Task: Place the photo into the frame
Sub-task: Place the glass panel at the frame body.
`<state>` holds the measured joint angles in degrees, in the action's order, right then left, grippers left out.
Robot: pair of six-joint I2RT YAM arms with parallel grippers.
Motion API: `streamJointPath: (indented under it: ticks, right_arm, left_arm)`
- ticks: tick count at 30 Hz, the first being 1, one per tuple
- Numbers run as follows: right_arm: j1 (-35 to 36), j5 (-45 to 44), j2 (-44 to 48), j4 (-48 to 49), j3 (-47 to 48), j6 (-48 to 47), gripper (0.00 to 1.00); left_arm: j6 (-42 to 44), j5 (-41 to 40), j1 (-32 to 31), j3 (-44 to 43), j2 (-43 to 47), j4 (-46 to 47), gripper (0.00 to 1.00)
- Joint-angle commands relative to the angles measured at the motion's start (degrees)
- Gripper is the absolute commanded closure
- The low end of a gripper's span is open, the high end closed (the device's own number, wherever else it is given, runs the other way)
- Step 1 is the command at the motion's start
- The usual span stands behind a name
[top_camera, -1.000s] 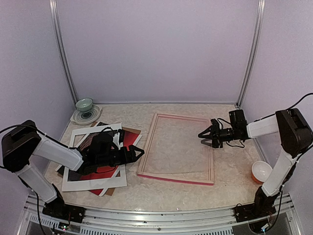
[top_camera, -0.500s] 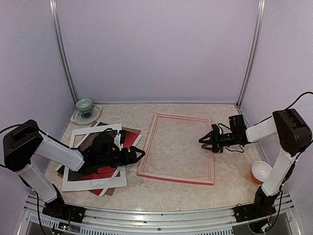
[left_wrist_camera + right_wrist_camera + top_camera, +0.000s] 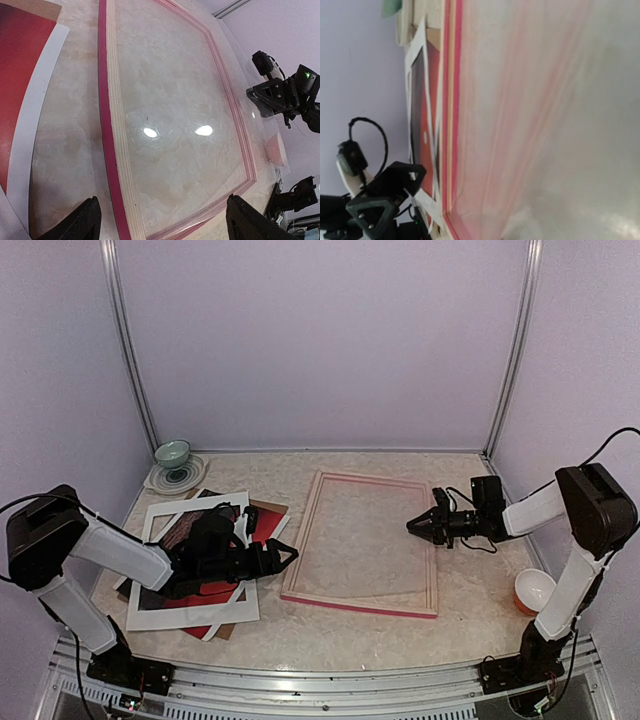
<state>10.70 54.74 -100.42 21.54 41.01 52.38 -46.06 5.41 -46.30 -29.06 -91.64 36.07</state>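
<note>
The left gripper (image 3: 284, 560), jaws wide apart, hovers at the edge of the red photo (image 3: 262, 530), which lies under a white mat (image 3: 190, 616). Beside them the frame (image 3: 360, 603) lies flat on the tabletop (image 3: 470, 585). The right gripper (image 3: 413, 527) sits at the frame's right rail; whether it is clamped on anything cannot be told.

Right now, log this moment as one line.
left gripper: open, by frame left rail | right gripper: over frame right side | photo: under white mat, outside frame

left arm (image 3: 120, 552): white links, black joints | left gripper (image 3: 289, 559): black | cable (image 3: 612, 443): black
</note>
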Motion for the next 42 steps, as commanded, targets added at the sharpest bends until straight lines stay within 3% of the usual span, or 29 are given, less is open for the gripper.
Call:
streamJointPath:
  ticks: [1, 22, 28, 35, 42]
  right_arm:
    - [0.2, 3.15, -0.16, 6.91, -1.15, 1.9, 0.86]
    - [0.11, 7.28, -1.68, 34.27, -5.51, 15.41, 0.95]
    - [0.61, 7.27, -2.33, 34.64, -5.73, 14.45, 0.95]
    - [0.72, 7.57, -5.05, 49.45, -8.05, 23.67, 0.95]
    - [1.29, 7.16, -8.25, 56.02, -7.55, 28.11, 0.94]
  left_arm:
    - [0.16, 0.42, -0.45, -0.65, -0.34, 1.49, 0.15]
    - [-0.07, 0.6, -0.46, -1.15, -0.34, 1.37, 0.15]
    - [-0.25, 0.96, -0.53, -1.35, -1.04, 1.72, 0.15]
    - [-0.51, 0.95, -0.62, -1.09, -1.51, 2.22, 0.15]
    - [-0.57, 0.88, -0.72, -1.1, -1.74, 2.4, 0.15]
